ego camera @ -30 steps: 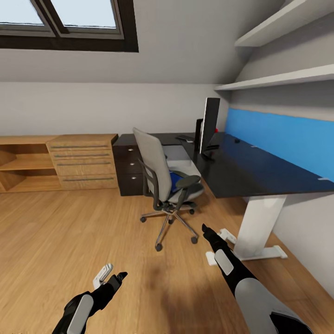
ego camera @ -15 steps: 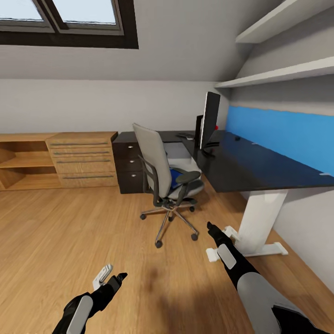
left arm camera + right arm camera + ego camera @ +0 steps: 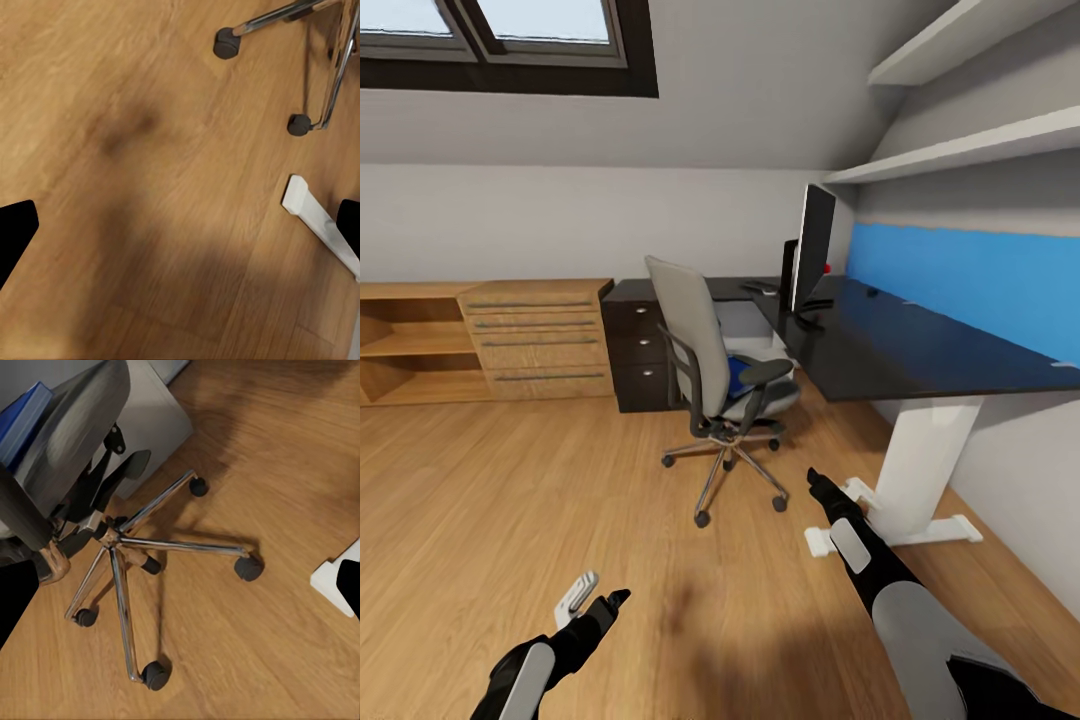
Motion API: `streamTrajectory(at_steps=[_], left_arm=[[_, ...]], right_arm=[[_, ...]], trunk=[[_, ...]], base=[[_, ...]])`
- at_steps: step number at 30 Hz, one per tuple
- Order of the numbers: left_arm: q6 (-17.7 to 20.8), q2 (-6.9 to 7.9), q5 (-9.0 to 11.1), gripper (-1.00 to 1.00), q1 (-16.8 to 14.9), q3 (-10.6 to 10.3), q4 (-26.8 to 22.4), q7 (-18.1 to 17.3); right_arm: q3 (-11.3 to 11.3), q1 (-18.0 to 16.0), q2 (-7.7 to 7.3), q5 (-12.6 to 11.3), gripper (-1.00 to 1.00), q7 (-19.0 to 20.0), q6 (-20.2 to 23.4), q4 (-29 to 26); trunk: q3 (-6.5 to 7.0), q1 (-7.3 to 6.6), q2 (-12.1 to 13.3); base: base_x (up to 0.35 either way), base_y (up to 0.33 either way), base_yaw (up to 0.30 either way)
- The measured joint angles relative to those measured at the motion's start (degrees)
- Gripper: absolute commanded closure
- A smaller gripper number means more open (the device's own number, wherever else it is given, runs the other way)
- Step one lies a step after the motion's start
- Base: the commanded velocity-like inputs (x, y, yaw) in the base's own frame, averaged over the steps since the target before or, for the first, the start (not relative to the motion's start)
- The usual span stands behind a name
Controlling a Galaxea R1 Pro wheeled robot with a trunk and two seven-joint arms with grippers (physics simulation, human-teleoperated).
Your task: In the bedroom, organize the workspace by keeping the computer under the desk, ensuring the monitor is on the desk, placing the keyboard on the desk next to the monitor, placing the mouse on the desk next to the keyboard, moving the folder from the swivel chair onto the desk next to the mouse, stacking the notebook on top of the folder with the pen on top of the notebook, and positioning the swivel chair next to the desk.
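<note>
The right gripper (image 3: pixel 818 488) is spread and empty, near the swivel chair (image 3: pixel 712 375). The blue folder (image 3: pixel 736 375) lies on that seat. It looks thick, light and slippery, so pinch 1 edge.

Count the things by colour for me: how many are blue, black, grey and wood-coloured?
Blue: 2, the folder and the wall panel
Black: at least 3, the desk, the monitor and the dark drawer unit
Grey: 1, the swivel chair
Wood-coloured: at least 2, the dresser and the open shelf
Total: at least 8
</note>
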Motion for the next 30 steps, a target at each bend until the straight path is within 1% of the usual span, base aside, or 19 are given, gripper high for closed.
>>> streamTrajectory(at_steps=[11, 20, 30], left_arm=[[0.1, -0.04, 0.0, -1.0, 0.1, 0.0, -0.1, 0.1], [0.1, -0.08, 0.0, -1.0, 0.1, 0.0, -0.1, 0.1], [0.2, -0.02, 0.0, -1.0, 0.1, 0.0, 0.0, 0.1]], right_arm=[[0.0, 0.0, 0.0, 0.2, -1.0, 0.6, -0.2, -0.3], [0.1, 0.1, 0.01, 0.2, -1.0, 0.6, 0.0, -2.0], [0.2, 0.2, 0.03, 0.2, -1.0, 0.6, 0.0, -3.2]], trunk=[[-1.98, 2.42, -4.4], [-3.59, 4.39, -8.0], [-5.81, 4.66, -8.2]], base=[[0.0, 0.0, 0.0], [0.0, 0.0, 0.0], [0.0, 0.0, 0.0]])
